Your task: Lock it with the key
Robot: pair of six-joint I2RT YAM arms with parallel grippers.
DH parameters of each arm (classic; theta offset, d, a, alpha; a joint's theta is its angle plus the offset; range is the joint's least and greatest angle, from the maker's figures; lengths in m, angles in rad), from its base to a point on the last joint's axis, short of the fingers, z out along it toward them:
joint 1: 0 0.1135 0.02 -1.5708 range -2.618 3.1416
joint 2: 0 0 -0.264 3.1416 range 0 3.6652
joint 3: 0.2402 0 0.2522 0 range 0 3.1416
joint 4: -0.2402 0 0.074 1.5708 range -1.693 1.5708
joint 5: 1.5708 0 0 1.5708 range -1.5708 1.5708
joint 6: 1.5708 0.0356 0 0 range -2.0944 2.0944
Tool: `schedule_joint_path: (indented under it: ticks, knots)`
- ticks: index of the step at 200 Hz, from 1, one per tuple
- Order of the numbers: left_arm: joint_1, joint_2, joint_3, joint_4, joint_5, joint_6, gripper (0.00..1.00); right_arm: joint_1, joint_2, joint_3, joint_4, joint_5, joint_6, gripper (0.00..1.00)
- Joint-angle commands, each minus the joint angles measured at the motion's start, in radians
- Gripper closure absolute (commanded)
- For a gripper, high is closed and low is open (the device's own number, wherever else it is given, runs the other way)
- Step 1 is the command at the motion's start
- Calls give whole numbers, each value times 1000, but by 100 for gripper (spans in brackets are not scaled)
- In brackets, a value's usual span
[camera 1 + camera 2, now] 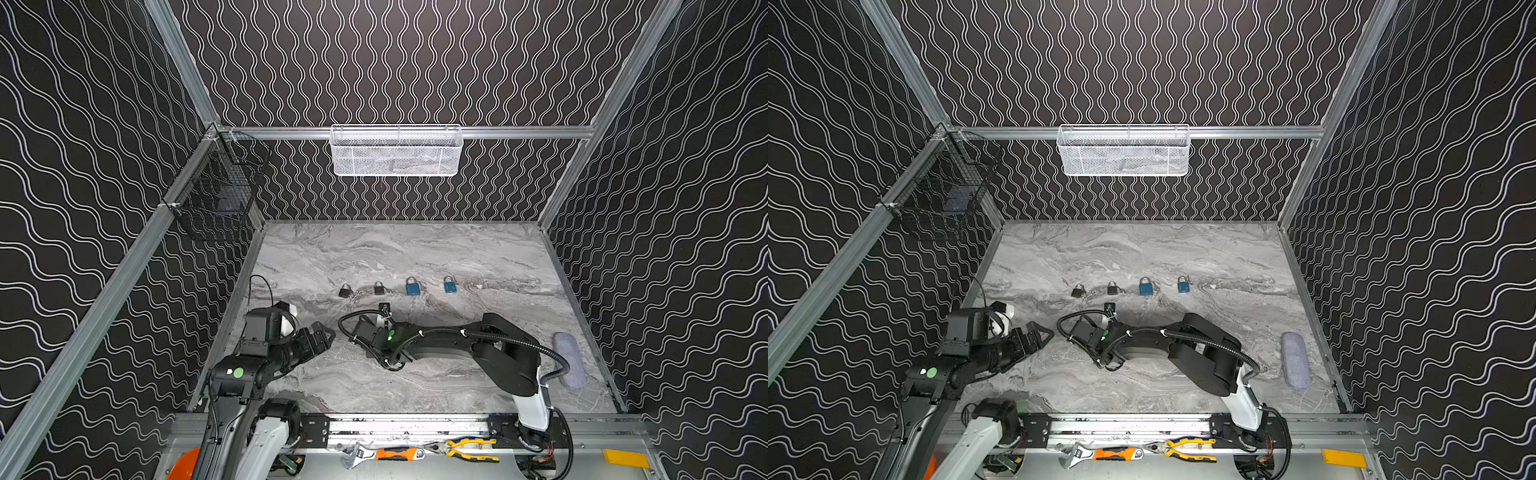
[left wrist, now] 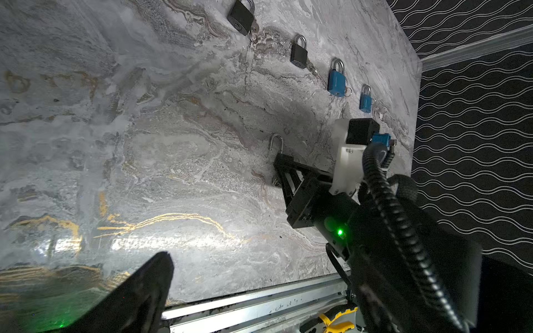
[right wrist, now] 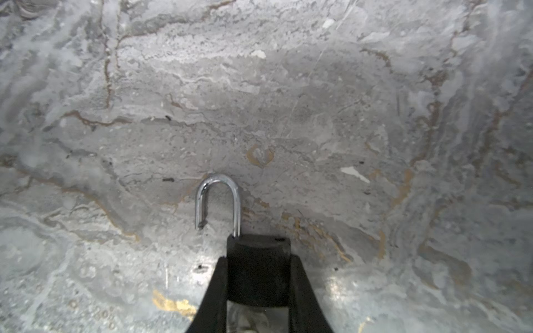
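In both top views, your right gripper [image 1: 365,326] lies low over the marble table [image 1: 415,257]. It is on the near side of the big blue padlock [image 1: 412,287] and to its left. The arm and its cable hide what it carries. Your left gripper [image 1: 318,333] hovers farther left of that blue padlock, jaws spread wide with nothing between them, well apart from the right one.

In the left wrist view, you see the right gripper [image 2: 278,161] from the side, nearer the camera than the big blue padlock [image 2: 336,82]. A silver shackle [image 2: 275,142] sticks out past its fingertips, swung open with one leg free. A small metal ring [image 2: 276,182] shows just beside the finger; you cannot make out a key on it. One finger [image 2: 144,288] of the left gripper shows, well apart from all this.

In the right wrist view, the black padlock [image 3: 256,245] sits between the fingers of the right gripper [image 3: 258,261]. They press against both sides of its body, a narrow grip on the lock. The shackle [image 3: 219,199] points away from the gripper, open, its free end clear of the body.
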Motion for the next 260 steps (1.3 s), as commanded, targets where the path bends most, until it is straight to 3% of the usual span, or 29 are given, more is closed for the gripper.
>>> schedule_joint_path:
  ticks: [1,47,96,127,181,260]
  knots:
    - [2,23,2,58,17,2,1,0,-1,-24,2,-91,-50,85]
    - [2,80,-20,130,62,8,1,-6,-91,-77,89,-127,-142,88]
    - [-14,98,-127,347,215,-46,2,-17,-297,-211,179,-156,-245,88]
    - [-99,114,-173,461,207,-85,6,-40,-412,-303,250,-231,-293,88]
    - [-360,248,-221,722,112,-197,16,-91,-523,-408,296,-336,-364,88]
    - [-426,412,-233,905,93,-220,33,-102,-605,-498,356,-381,-360,88]
